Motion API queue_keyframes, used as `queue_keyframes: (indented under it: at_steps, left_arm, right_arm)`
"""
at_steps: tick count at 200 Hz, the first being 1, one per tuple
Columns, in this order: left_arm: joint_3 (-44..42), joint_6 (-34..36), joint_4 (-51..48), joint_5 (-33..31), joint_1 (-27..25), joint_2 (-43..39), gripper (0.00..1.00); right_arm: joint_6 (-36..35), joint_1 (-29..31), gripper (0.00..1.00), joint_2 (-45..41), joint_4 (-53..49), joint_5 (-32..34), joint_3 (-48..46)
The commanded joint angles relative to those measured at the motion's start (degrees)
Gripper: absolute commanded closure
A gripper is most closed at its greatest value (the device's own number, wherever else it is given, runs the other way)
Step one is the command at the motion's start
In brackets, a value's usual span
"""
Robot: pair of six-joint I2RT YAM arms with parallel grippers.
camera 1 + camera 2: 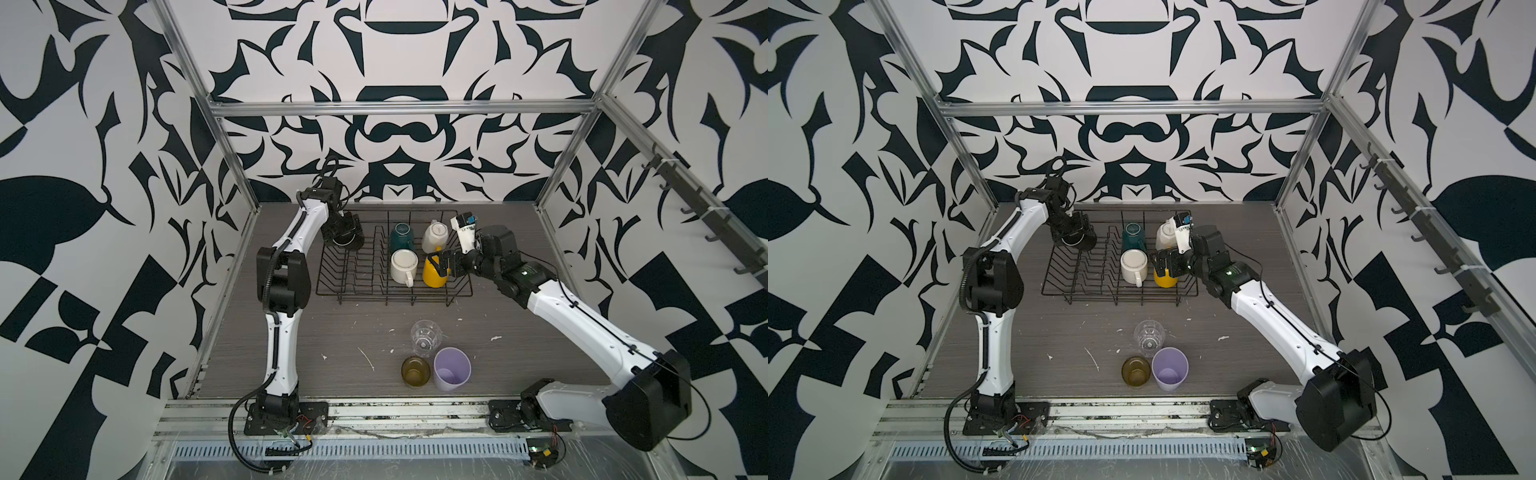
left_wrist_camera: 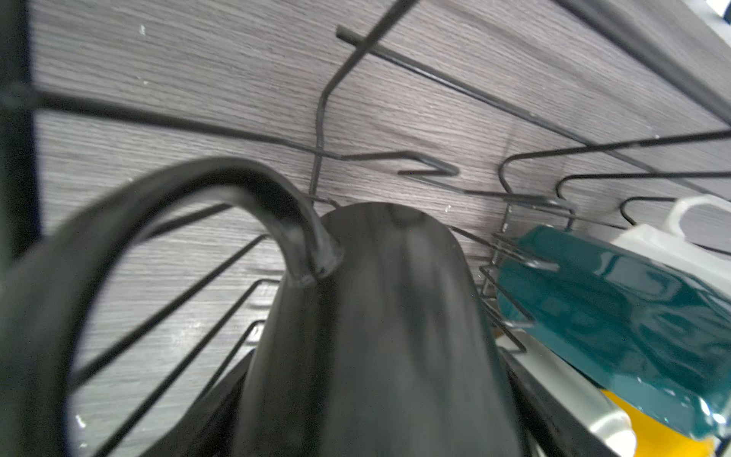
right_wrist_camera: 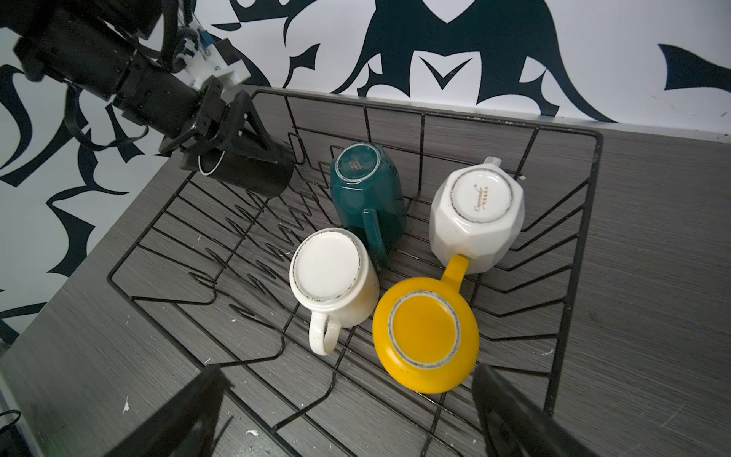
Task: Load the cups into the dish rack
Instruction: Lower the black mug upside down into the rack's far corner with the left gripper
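The black wire dish rack [image 1: 457, 296] stands at the back of the table. Four mugs sit upside down in its right half: teal [image 1: 401, 236], faceted white [image 1: 435, 237], plain white [image 3: 328, 273] and yellow [image 3: 425, 334]. My left gripper [image 1: 343, 232] is shut on a black mug [image 2: 375, 336], holding it tilted over the rack's far left corner, handle [image 2: 197, 186] out to one side. My right gripper [image 3: 348, 419] hangs open just above the yellow mug with nothing between its fingers. A clear glass [image 1: 426, 337], an amber-olive glass [image 1: 415, 371] and a lilac tumbler [image 1: 451, 369] stand upright near the front.
The rack's left half holds only upright divider prongs [image 3: 245, 237]. Metal frame posts [image 1: 232, 158] and patterned walls close in the table on three sides. Both arm bases are bolted to a rail [image 1: 374, 409] along the front edge.
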Motion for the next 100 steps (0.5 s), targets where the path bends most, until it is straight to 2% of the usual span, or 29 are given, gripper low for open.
queue_keyframes:
  at_steps: [1,15,32,51,60,79,82,100]
  left_arm:
    - [2.0,-0.2,-3.2,-0.2,0.2,1.4,0.78]
    - [2.3,-0.2,-3.3,-0.1,0.2,2.2,0.55]
    - [2.3,0.2,-3.2,-0.2,0.2,2.9,0.39]
    - [1.2,0.8,-1.9,-0.8,0.2,2.6,0.29]
    - [0.6,1.3,-1.1,-0.8,0.2,2.3,0.19]
    - [0.2,2.2,-0.8,-0.3,0.1,2.2,0.16]
    - [0.1,2.3,-0.7,-0.3,0.1,2.1,0.12]
    - [-0.6,2.4,-0.1,-0.8,0.2,1.9,0.07]
  right_arm:
    - [0.8,-0.2,0.01,-0.2,2.5,-1.1,0.0]
    - [1.0,-0.2,0.01,-0.2,2.6,-1.2,-0.1]
    - [1.1,-0.2,0.01,-0.1,2.6,-1.4,-0.2]
    - [1.2,-0.3,0.01,0.0,2.8,-1.7,-0.4]
    - [1.2,-0.2,0.01,0.1,2.8,-1.7,-0.3]
    - [1.4,-0.2,0.01,0.3,2.9,-2.0,-0.2]
    - [1.4,-0.2,0.01,0.4,3.0,-2.0,-0.2]
    - [1.6,-0.2,0.01,0.8,2.9,-2.2,-0.1]
